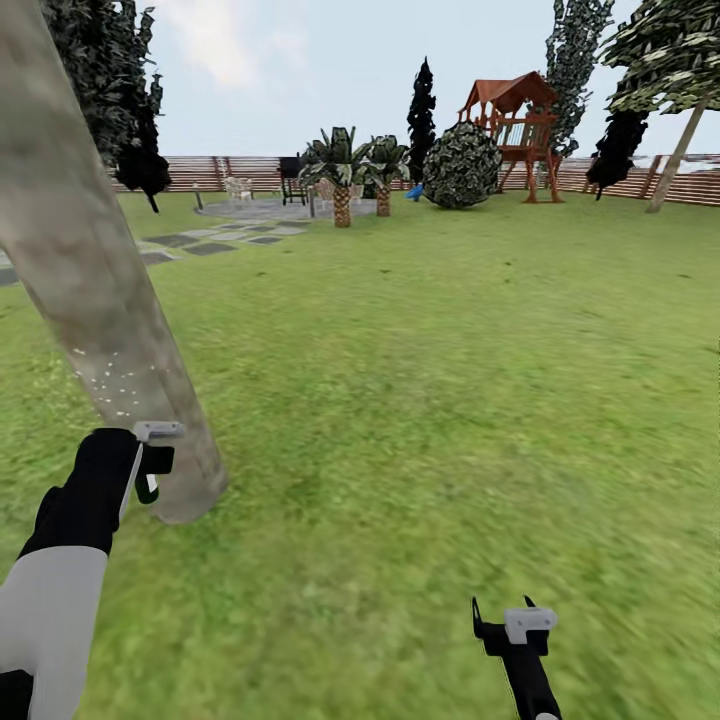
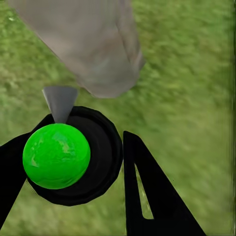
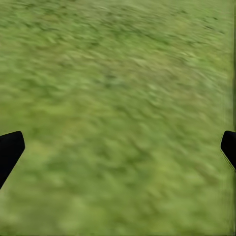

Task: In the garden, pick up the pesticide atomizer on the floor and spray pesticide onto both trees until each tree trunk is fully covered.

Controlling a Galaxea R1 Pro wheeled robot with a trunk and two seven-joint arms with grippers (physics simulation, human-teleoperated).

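Head view: thick pale trunk leaning across the left side, flared foot planted in the lawn. Faint whitish specks dotting the bark low down. Left claw right beside the trunk's foot, wrapped around the sprayer, with a hint of green showing. Right claw low over bare grass, well apart from the trunk, fingers spread, holding nothing. Farther off: stone paving, short palms, a round bush, a red-roofed playhouse, a slatted fence, and a second pale trunk leaning at far right.

Left wrist view: green ball-shaped sprayer body in a black collar, clamped between the black fingers, grey nozzle aimed at the trunk base close ahead. Grass all around.

Right wrist view: blurred grass, two black fingertips at opposite edges, wide apart, empty.
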